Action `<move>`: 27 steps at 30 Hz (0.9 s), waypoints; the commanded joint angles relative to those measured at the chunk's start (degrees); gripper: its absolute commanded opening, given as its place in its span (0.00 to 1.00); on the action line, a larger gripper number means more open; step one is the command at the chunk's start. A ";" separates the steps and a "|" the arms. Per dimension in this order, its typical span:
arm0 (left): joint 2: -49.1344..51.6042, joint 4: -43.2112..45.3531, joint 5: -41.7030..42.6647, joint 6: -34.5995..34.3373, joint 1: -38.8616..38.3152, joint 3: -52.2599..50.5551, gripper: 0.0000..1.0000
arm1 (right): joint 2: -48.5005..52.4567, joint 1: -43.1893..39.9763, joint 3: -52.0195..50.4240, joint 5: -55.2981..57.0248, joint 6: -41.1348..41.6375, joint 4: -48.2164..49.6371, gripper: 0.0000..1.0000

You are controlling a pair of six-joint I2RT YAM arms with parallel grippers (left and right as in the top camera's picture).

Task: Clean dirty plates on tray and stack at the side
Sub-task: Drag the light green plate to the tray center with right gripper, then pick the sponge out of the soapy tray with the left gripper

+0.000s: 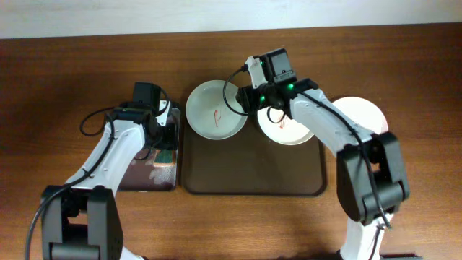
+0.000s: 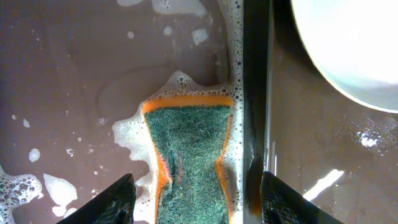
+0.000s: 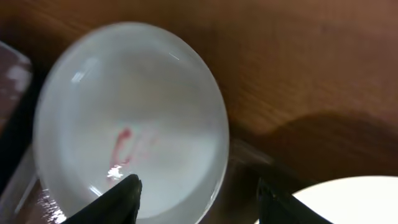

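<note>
Underneath everything in the overhead view, a brown wooden bench [image 1: 65, 79] is carrying the work. A large dark brown rectangular tray [image 1: 253, 177] is sitting in the middle, with a narrow black tray [image 1: 155, 177] just beside it on the left. Two round white plates are resting at the brown tray's far edge and overhanging it. The left plate [image 1: 214, 110] is showing a small red smear, and the middle plate [image 1: 289, 130] is lying half hidden under the right arm [image 1: 339, 130]. A third white plate [image 1: 364, 112] is lying on the bench to the right, off the tray.

Seen from the left wrist, the left fingers [image 2: 115, 202] are hanging spread over a green-and-orange sponge [image 2: 189, 162] soaking in foamy water. One finger seems to be hanging beyond the black tray's rim, so closing here would probably be catching the rim, not the sponge.

Seen from the right wrist, the right fingers [image 3: 121, 202] are spread and holding nothing, facing the smeared plate, which is looking blurred, glossy and shallow. Since it is overhanging the rim, a clumsy nudge could be tipping or sliding it away.
</note>
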 commanded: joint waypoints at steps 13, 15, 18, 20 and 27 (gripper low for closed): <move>-0.39 -0.63 0.63 0.02 0.02 0.46 0.62 | 6.05 0.15 0.17 -4.17 9.31 -4.70 0.04; -0.39 -0.63 0.63 0.02 0.02 0.46 0.62 | 4.70 0.15 0.74 -4.81 9.29 -7.91 0.04; -0.39 -0.63 0.63 0.02 0.02 0.46 0.62 | -1.25 0.15 1.49 -4.20 9.29 -20.96 0.04; -0.39 -0.63 0.63 0.02 0.02 0.46 0.63 | -2.12 0.17 1.44 -4.13 9.29 -27.21 0.04; -0.39 -1.66 0.66 0.02 0.00 0.46 0.57 | -1.90 0.17 -8.02 -0.09 23.28 -25.75 0.04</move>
